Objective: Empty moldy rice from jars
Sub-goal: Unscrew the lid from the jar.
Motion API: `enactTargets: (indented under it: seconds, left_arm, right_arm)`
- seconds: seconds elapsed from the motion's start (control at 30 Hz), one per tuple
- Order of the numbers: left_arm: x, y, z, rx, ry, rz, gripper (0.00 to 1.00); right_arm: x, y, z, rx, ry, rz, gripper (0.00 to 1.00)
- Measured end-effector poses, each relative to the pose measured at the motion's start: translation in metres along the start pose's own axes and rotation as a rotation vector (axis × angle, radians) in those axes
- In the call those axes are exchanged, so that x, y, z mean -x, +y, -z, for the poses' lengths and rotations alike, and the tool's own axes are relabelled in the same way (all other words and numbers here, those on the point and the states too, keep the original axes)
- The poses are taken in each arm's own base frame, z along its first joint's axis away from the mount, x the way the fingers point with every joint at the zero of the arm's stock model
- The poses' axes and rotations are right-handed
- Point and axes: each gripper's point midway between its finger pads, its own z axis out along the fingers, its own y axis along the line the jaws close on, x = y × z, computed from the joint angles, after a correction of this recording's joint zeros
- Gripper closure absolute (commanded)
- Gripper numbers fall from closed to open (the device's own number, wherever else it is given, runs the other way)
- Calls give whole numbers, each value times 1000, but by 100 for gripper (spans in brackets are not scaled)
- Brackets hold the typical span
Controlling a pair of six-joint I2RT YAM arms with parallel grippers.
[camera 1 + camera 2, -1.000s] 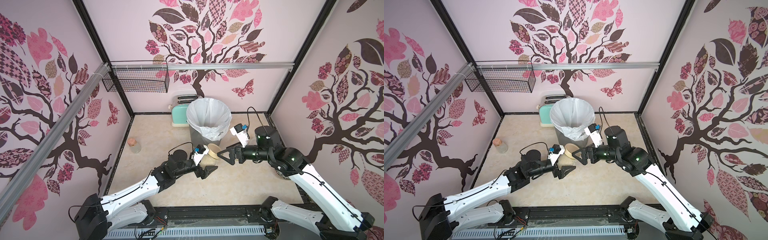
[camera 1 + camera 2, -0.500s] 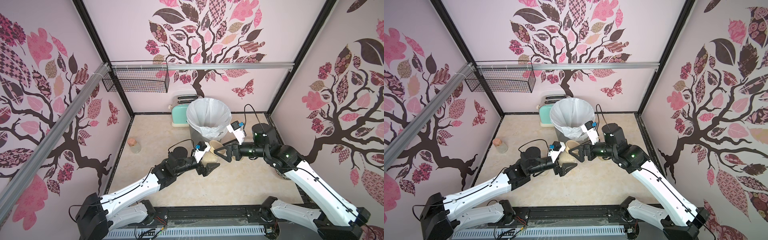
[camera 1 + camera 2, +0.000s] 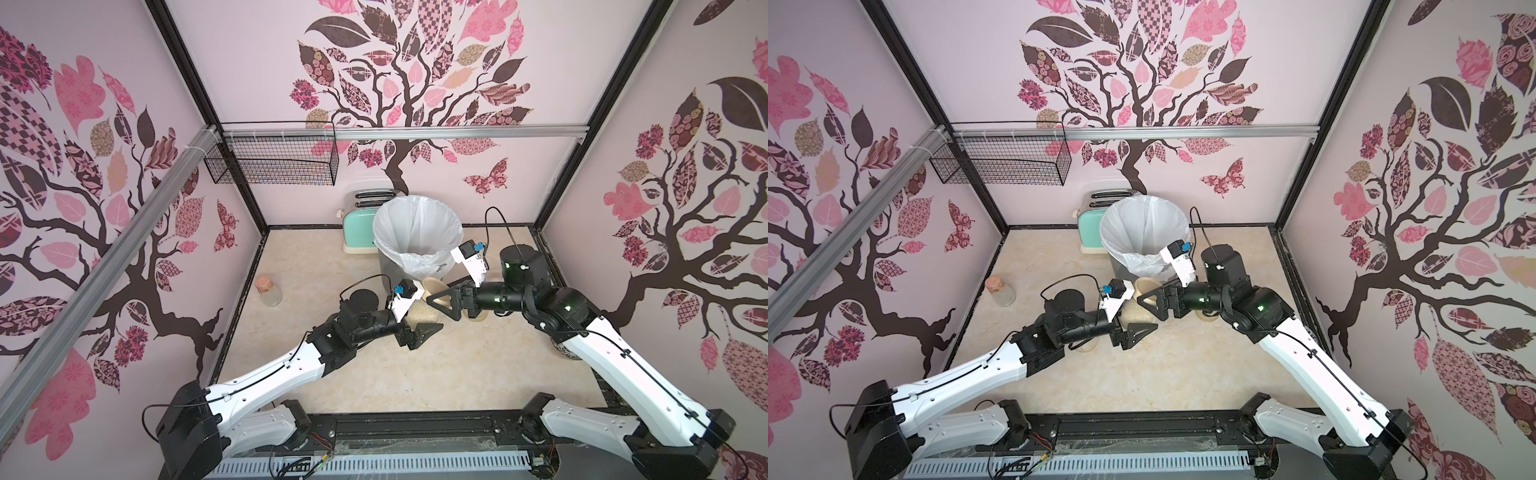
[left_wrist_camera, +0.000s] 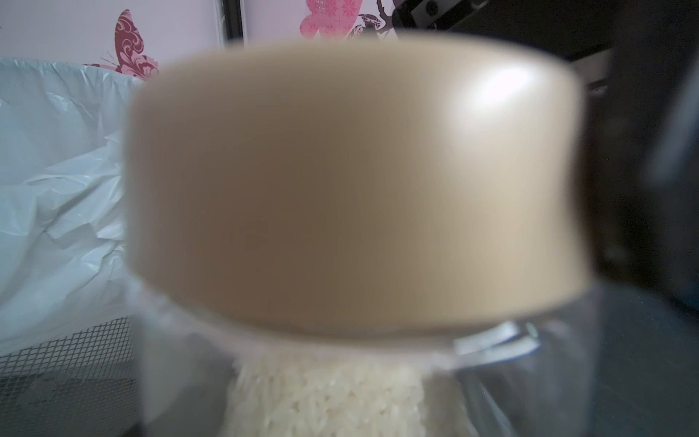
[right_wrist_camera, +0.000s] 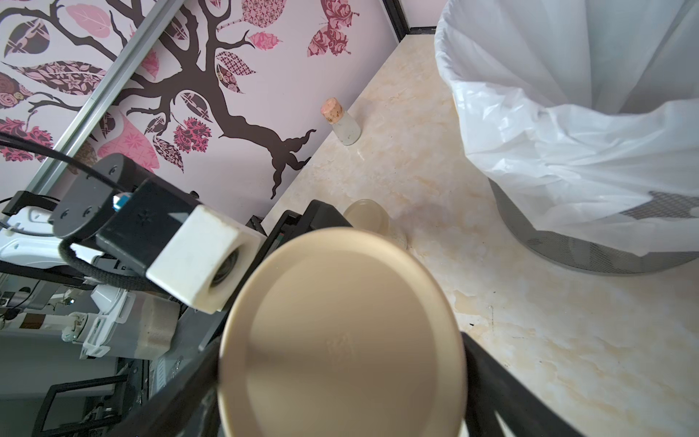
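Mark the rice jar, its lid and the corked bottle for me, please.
rice jar [image 3: 419, 313]: in a top view, on the rice-filled glass body.
beige lid [image 5: 340, 340]: right wrist view, centre of its flat top.
corked bottle [image 5: 346, 128]: right wrist view, on its glass body.

**Lid fills the foreground**

Round beige lid [image 5: 340, 348] up close, between the dark fingers [image 5: 488, 378] of the right end effector [image 5: 336, 393]; contact unclear. White camera block [image 5: 200, 257] just beside the lid. Beyond: second beige-lidded jar [image 5: 367, 217], corked bottle [image 5: 342, 121] by the wall, mesh bin [image 5: 590, 253] with white liner [image 5: 567, 151], all on the marbled desk [image 5: 510, 321].
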Motion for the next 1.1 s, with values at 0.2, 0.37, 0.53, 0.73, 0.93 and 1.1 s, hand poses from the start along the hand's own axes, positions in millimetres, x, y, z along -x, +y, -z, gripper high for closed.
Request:
enactTargets:
  seconds: [0.2, 0.37, 0.53, 0.73, 0.93, 1.1]
  left_arm:
    - [-1, -1, -1, -10, 1, 5, 26]
    - [-1, -3, -1, -17, 2, 8, 26]
    - [-1, -2, 0, -16, 2, 10, 26]
    - [-2, -2, 1, -16, 11, 11, 26]
    - [-1, -7, 6, -37, 15, 14, 26]
    - [8, -15, 13, -67, -8, 9, 26]
  right_arm:
    - [-1, 0, -2, 8, 2, 7, 6]
    - [-1, 0, -3, 11, 3, 27, 13]
    - [0, -1, -3, 12, -2, 37, 18]
    - [-4, 0, -5, 45, -23, 63, 20]
    - [-6, 8, -4, 116, -48, 135, 20]
    - [-3, 22, 1, 192, -83, 240, 18]
